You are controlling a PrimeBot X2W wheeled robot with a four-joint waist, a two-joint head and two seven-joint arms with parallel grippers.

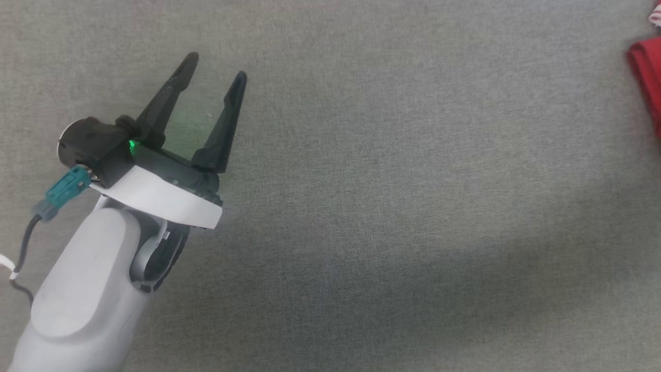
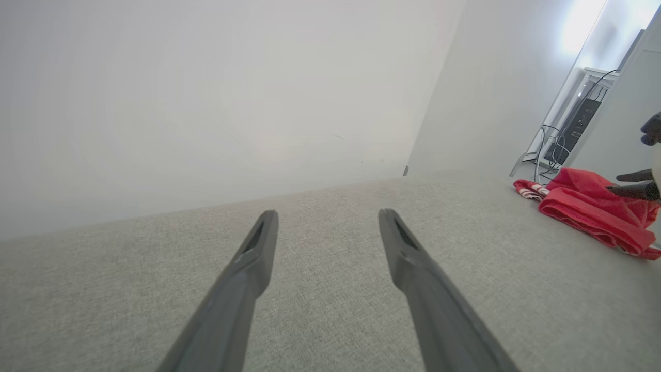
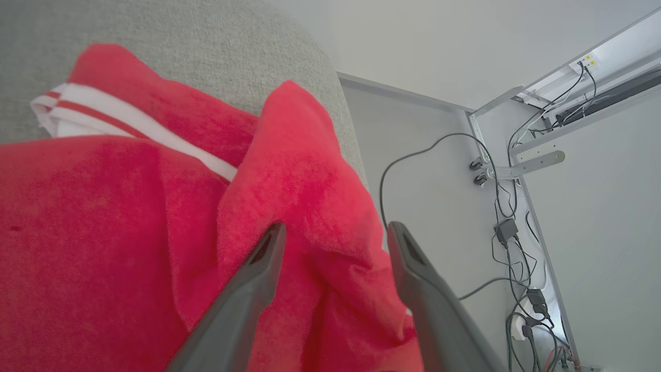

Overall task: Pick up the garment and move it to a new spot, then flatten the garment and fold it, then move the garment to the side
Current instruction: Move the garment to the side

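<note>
From the head camera I see the left jaws at the left, over the grey woven-fabric surface (image 1: 413, 206). Their two long dark fingers (image 1: 165, 98) stand well apart with nothing between them, and a small green light (image 1: 132, 146) glows at their base. The pale grey forearm (image 1: 88, 289) runs down to the lower left corner. The garment (image 1: 646, 77), a red jersey shirt, shows as a folded red edge lying on the surface at the far right, well apart from the left jaws.

From the left wrist camera I see the same jaws spread wide, the fingers (image 2: 248, 268) low over bare grey surface, with a plain white wall (image 2: 206, 103) behind. The garment (image 2: 583, 206) lies at the right as a loosely folded red heap. Its red-and-white striped trim (image 2: 528, 190) peeks out at the heap's left end. The right jaws come in from the right edge, their dark fingers (image 2: 632, 191) at the top of the heap. I cannot tell from here whether they touch it.

From the right wrist camera I see the right jaws standing apart, not closed on anything. Their fingers (image 3: 253, 279) are right over the garment (image 3: 103, 248), whose soft, fuzzy red cloth is rumpled. A raised fold of it sits between and beyond the fingers. The striped trim (image 3: 103, 116) crosses the upper left, and the grey surface (image 3: 206, 41) shows above it. Black cables (image 3: 496, 217) hang along the white wall at the right.
</note>
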